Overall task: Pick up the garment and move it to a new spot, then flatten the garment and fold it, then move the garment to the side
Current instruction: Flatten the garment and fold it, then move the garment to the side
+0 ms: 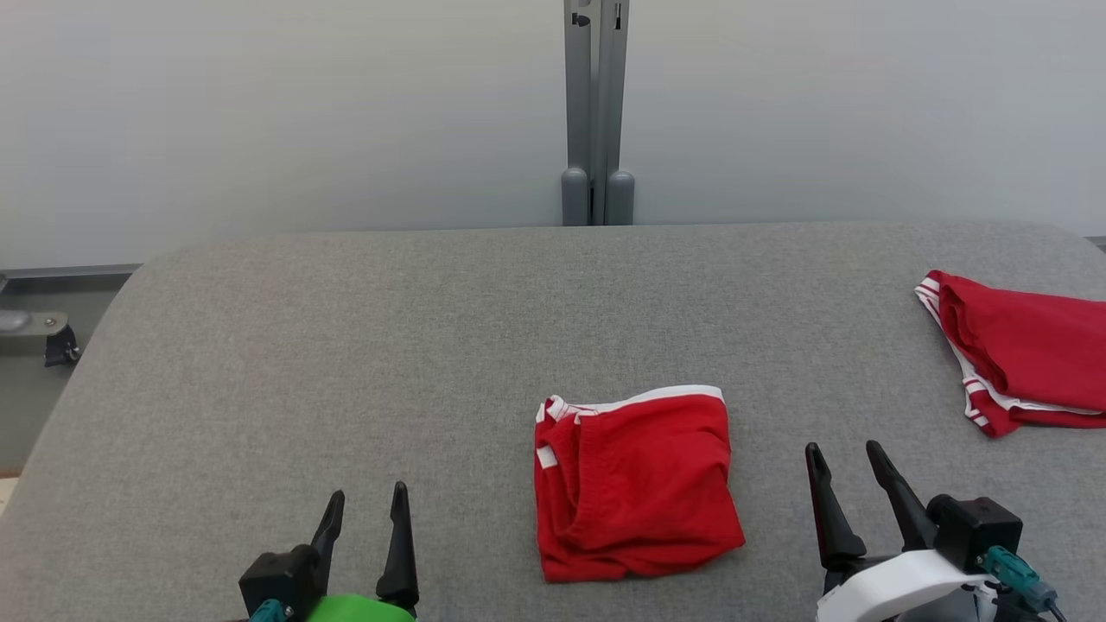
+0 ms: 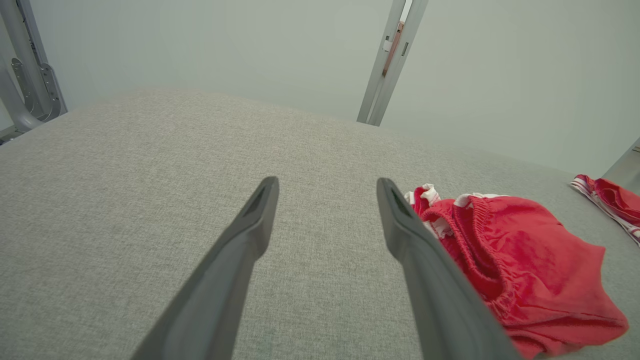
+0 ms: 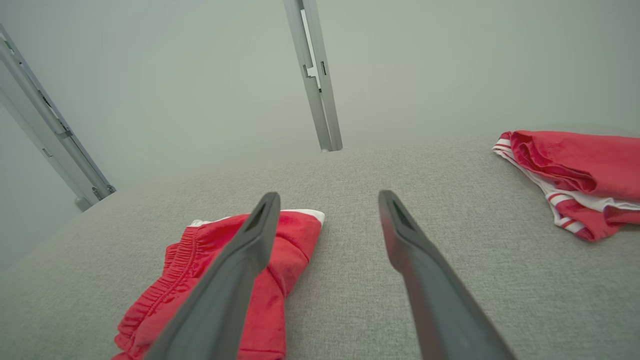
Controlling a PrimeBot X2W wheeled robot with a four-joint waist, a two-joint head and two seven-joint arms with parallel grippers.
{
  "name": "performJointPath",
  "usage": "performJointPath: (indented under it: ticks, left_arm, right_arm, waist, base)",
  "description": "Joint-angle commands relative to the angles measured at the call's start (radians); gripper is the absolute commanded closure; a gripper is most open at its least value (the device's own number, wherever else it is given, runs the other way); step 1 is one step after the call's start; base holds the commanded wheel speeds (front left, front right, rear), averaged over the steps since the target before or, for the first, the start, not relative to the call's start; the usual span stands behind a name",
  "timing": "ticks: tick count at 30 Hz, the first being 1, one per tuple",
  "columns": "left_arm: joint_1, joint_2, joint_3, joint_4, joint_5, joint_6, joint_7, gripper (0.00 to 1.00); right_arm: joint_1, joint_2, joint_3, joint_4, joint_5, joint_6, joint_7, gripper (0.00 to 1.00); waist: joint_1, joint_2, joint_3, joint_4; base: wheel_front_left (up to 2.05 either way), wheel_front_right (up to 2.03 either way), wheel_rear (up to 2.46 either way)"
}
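Because the broad grey cloth-covered table top (image 1: pixel 346 345) is soft and grippy, fingers driven down too hard could pinch the cover along with the clothing and drag or bunch both. On it, in the near middle between the two arms, lies the red cotton garment with white trim and an elastic waistband (image 1: pixel 635 484), gathered into a compact, roughly square bundle of several layers. It looks folded, or close to it, so the likely remaining work is carrying it aside. The main hazard is catching only the top layer: the bundle would then open as it rises and the fold would be lost. A grasp on one edge alone could let the far side trail and smear out.

Well apart, at the far right edge of the table, sits a second red garment with white-striped trim (image 1: pixel 1020 363). It is nearly the same colour, so it could be mistaken for the target, or the carried piece could land on top of it.

The left gripper (image 1: pixel 368 492) hangs just left of the bundle, jaws spread, holding nothing. The right gripper (image 1: pixel 843 449) hangs just right of it, likewise spread and empty.
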Motion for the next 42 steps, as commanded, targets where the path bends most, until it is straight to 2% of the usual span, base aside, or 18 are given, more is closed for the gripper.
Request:
performJointPath:
  ticks: [1,17,21,33,42]
  left_arm:
    - [-0.006,-0.002,0.004,0.002,0.009,-0.004,-0.003,0.0]
    - [-0.026,-0.002,0.0,0.018,0.026,-0.01,-0.003,0.0]
    - [-0.033,-0.004,-0.006,0.02,0.028,-0.011,-0.003,0.0]
    - [-0.052,-0.015,-0.021,0.026,0.009,-0.013,-0.003,0.0]
    - [-0.051,-0.018,-0.021,0.023,0.018,-0.014,-0.003,0.0]
  right_arm:
    - [-0.009,-0.001,0.002,0.005,0.003,0.0,-0.004,0.0]
    - [-0.034,-0.001,-0.021,0.035,-0.013,0.0,0.024,0.0]
    - [-0.069,-0.001,-0.049,0.05,-0.009,0.0,0.089,0.0]
    - [-0.199,-0.002,-0.074,0.189,0.046,0.0,0.418,0.0]
    - [-0.221,-0.002,-0.084,0.286,0.05,0.0,0.49,0.0]
  waist:
    - [0.0,-0.0001,0.0,0.001]
    - [0.0,-0.0001,0.01,0.02]
    - [0.0,-0.0001,0.024,0.041]
    - [0.0,-0.0001,0.072,0.158]
    - [0.0,-0.0001,0.085,0.224]
  base:
    - [0.0,0.0,0.0]
    - [0.0,0.0,0.0]
    - [0.0,0.0,0.0]
    - [0.0,0.0,0.0]
    - [0.0,0.0,0.0]
